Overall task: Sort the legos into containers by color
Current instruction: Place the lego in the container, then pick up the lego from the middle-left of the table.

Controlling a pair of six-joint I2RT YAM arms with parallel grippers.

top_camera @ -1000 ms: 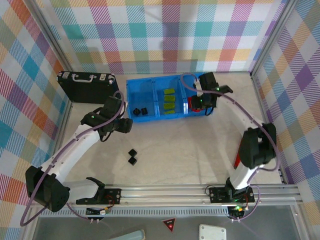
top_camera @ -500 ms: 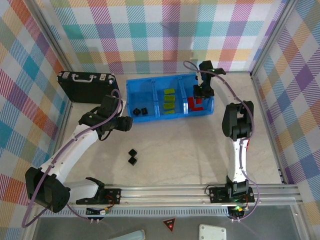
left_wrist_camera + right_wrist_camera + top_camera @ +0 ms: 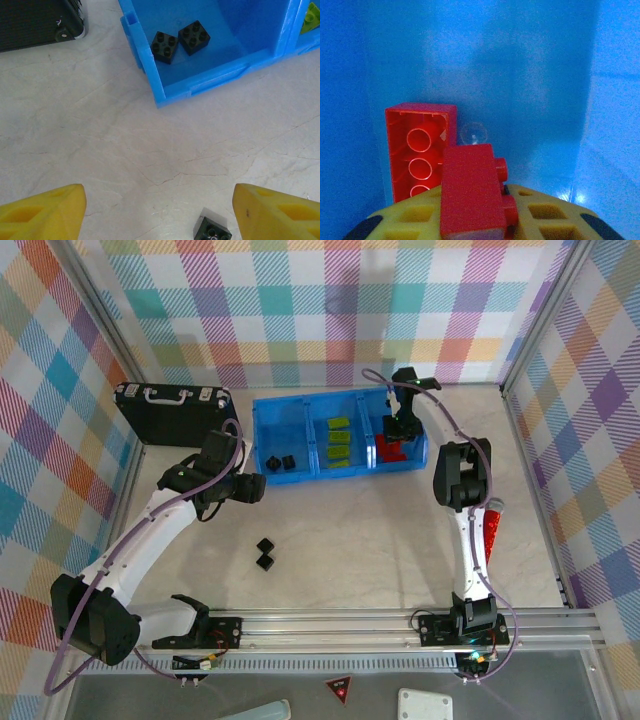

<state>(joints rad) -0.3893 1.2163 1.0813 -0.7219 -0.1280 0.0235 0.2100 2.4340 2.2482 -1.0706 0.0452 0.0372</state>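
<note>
The blue bin [image 3: 300, 416] holds two black cubes [image 3: 281, 462] in its left compartment, lime-green bricks [image 3: 338, 444] in the middle one and red bricks [image 3: 388, 449] in the right one. My right gripper [image 3: 401, 428] is down inside the right compartment. It is shut on a red brick [image 3: 470, 192] turned on its side, beside another red brick [image 3: 419, 150] lying studs down. My left gripper [image 3: 250, 488] hangs open in front of the bin's left compartment [image 3: 220, 55]. A loose black cube [image 3: 212, 231] lies by its right fingertip [image 3: 280, 212]. Two black cubes [image 3: 265, 553] sit on the table.
A black briefcase [image 3: 172, 407] lies left of the bin, its corner [image 3: 35, 20] near my left gripper. Checked walls enclose the table on three sides. The aluminium rail [image 3: 400, 622] runs along the near edge.
The right arm has folded upright and its gripper has shifted toward the back of the red compartment. The left arm has barely moved.
</note>
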